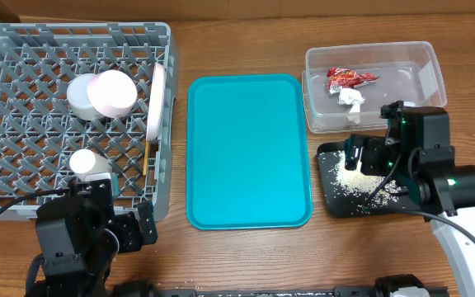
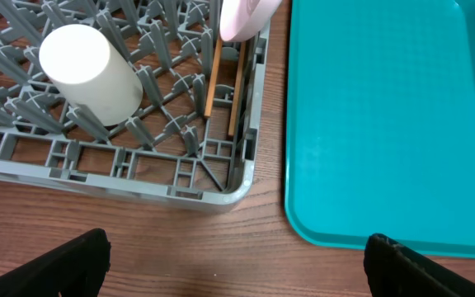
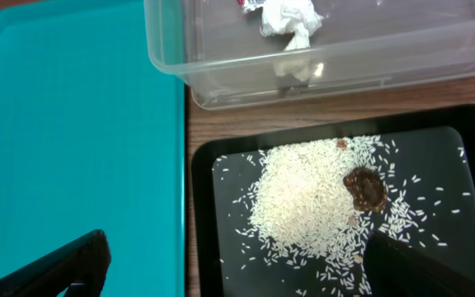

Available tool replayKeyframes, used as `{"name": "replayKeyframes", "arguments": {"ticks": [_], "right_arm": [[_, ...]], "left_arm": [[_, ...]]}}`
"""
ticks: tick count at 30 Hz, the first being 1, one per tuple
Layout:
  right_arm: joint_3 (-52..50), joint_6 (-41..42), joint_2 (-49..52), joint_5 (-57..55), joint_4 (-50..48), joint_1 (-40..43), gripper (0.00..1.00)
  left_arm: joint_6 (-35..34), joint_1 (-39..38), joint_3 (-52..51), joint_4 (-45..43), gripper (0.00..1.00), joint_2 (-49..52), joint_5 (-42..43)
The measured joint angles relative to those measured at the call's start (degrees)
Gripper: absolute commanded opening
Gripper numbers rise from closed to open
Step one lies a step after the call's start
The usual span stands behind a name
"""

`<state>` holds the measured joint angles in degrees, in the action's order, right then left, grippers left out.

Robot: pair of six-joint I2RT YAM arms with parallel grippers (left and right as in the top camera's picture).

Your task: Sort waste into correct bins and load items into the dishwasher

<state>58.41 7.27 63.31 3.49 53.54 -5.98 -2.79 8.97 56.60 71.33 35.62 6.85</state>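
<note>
Left end effector (image 2: 236, 243) has its fingers spread wide with nothing between them. It's hovering over the bare surface (image 2: 138, 235) just off the near corner of the grey dish rack (image 1: 72, 31). The right end effector (image 3: 237, 243) is the same deal, wide apart and holding nothing, hanging over the black tray (image 3: 202, 214). As far as we can tell, the sorting is basically wrapped up. In the rack we've got the white cup (image 2: 89, 70) sitting among the pegs, the chopsticks (image 2: 213, 82) poking down through the lattice by the right wall, the plate (image 1: 157, 99) standing on edge against that wall, and the pink bowl (image 1: 110, 92) touching the white bowl (image 1: 79, 95) further back. The red wrapper (image 1: 349, 77) and the tissue (image 1: 352, 99) are both inside the clear tub (image 1: 423, 62). The rice (image 3: 303, 206) sits heaped in the black tray with a brown scrap (image 3: 365, 188) at its edge. The teal tray (image 1: 250, 148) between rack and bins shows nothing on it. So we'd call this the final check, not a pick. The next move, in our opinion, calls for no grab at all. It's just a look for stray grains outside the black tray (too small for us to tell from overhead), then pulling both arms clear without clipping the rack wall or the tub rim.
</note>
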Motion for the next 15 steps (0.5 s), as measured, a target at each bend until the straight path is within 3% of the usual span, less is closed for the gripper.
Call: {"name": "replayKeyframes", "arguments": {"ticks": [5,15], "right_arm": [[-4.07,0.04,-5.75,-1.20,-5.92,-0.02,1.00],[-35.23,0.02,-37.53,-1.40,-46.77,-0.02,1.00]], "left_arm": [[0.00,0.00,0.00,0.04,1.00,0.00,0.00],[0.00,0.00,-0.31,0.09,1.00,0.00,0.00]]}}
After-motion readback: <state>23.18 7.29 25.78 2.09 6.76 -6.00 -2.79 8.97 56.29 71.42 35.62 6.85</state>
